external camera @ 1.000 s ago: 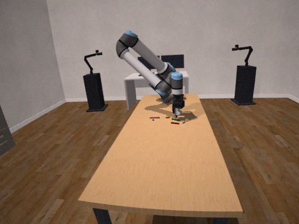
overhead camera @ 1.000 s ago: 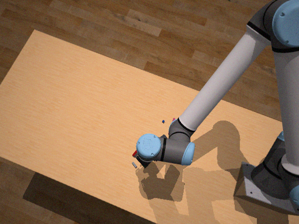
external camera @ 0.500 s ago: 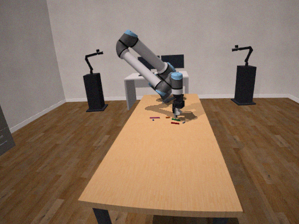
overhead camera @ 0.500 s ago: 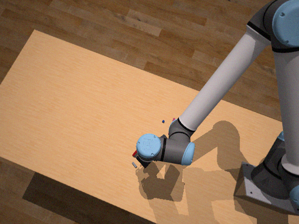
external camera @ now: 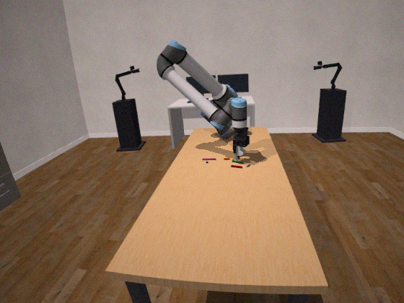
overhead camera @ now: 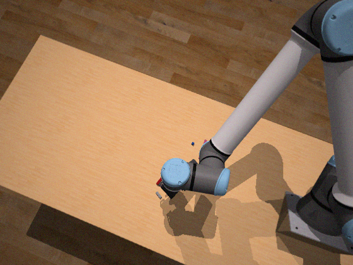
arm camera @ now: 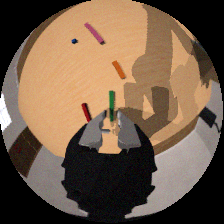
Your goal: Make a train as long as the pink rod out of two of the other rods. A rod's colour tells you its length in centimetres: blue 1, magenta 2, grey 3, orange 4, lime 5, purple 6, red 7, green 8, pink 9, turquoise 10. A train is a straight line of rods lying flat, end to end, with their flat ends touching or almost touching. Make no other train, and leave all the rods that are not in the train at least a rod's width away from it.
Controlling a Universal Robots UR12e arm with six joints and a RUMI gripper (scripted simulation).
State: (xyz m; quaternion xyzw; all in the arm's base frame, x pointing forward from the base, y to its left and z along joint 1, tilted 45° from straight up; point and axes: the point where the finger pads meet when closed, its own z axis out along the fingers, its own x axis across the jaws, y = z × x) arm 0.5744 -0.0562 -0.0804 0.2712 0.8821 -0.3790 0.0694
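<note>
"Which parts does the exterior view show?"

"The arm (overhead camera: 255, 94) (external camera: 191, 94) reaches from the far end of the table (overhead camera: 94, 110) (external camera: 227, 216) (arm camera: 55, 75), its gripper (overhead camera: 169, 191) (external camera: 237, 158) (arm camera: 111, 110) directed downward at the green rod (external camera: 238, 161) (arm camera: 111, 102)."

"And the state of the fingers?"

"Open, but only narrowly. In the wrist view a gap separates the tips, and the close end of the green rod appears in line with that gap; neither finger is seen pressed against it. Whether the tips touch the table cannot be told."

"Where does the pink rod lie, the one that sets the length?"

"On the left, flat: the pink rod (overhead camera: 205, 141) (external camera: 209, 159) (arm camera: 94, 33). The blue rod (overhead camera: 193, 143) (external camera: 207, 162) (arm camera: 74, 41), the smallest, lies apart from it on the near side."

"The remaining rods?"

"The orange rod (external camera: 226, 159) (arm camera: 118, 69) lies between the pink and green rods, touching neither. The red rod (overhead camera: 159, 182) (external camera: 236, 167) (arm camera: 86, 112) lies on the near side of the green rod, and the grey rod (overhead camera: 159, 195) (external camera: 248, 165) (arm camera: 105, 131) is to the right of the red; the wrist view shows it only in part, beside a finger."

"Is any train formed?"

"None: green and blue, whose lengths together match pink, are well apart. In the top view the arm hides green and orange, and most of pink."

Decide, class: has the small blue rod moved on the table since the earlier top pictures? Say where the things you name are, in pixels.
No. The small blue rod (overhead camera: 193, 144) (external camera: 207, 162) (arm camera: 74, 41) keeps its place against the long edges of the pale wooden table (overhead camera: 94, 110) (external camera: 224, 224) (arm camera: 50, 75).
</note>
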